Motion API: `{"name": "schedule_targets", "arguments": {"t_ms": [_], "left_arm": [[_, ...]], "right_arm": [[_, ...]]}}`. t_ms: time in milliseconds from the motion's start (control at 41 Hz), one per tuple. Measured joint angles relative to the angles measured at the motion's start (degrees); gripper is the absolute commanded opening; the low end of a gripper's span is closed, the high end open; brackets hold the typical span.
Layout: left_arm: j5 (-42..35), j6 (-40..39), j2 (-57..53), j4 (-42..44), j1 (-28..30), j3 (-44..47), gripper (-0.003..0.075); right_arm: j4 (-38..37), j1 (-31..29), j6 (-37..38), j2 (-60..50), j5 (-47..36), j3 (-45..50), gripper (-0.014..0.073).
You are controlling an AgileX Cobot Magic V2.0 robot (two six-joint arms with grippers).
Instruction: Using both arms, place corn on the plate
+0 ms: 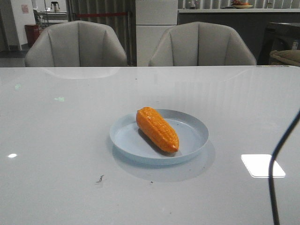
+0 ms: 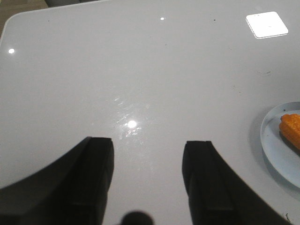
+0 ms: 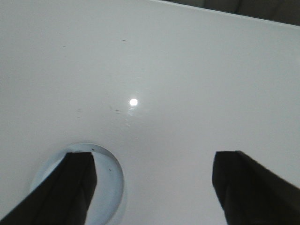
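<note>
The orange corn (image 1: 157, 129) lies diagonally inside the pale-blue plate (image 1: 192, 127) at the middle of the white table. In the left wrist view the plate (image 2: 276, 145) and one end of the corn (image 2: 291, 129) show at the edge, apart from my left gripper (image 2: 147, 143), which is open and empty over bare table. In the right wrist view my right gripper (image 3: 154, 157) is open and empty; part of the plate (image 3: 108, 180) shows behind one finger (image 3: 75, 187). Neither gripper shows in the front view, only a thin black cable (image 1: 281, 154).
Two grey chairs (image 1: 77, 44) (image 1: 201, 44) stand behind the table's far edge. A small dark smudge (image 1: 100, 178) marks the table in front of the plate. Bright light reflections (image 1: 262, 165) lie on the glossy surface.
</note>
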Motion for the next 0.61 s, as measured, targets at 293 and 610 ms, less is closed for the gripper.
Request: {"name": "schedule_targets", "arguments": {"t_ms": [293, 610], "left_arm": [[0.42, 0.00, 0.00, 0.00, 0.00, 0.00, 0.0404], [4.23, 0.00, 0.00, 0.00, 0.00, 0.04, 0.0403]], "right_arm": [[-0.63, -11.41, -0.59, -25.36, -4.82, 30.82, 0.0615], [-0.52, -11.76, -0.59, -35.14, -5.14, 40.37, 0.0615]]}}
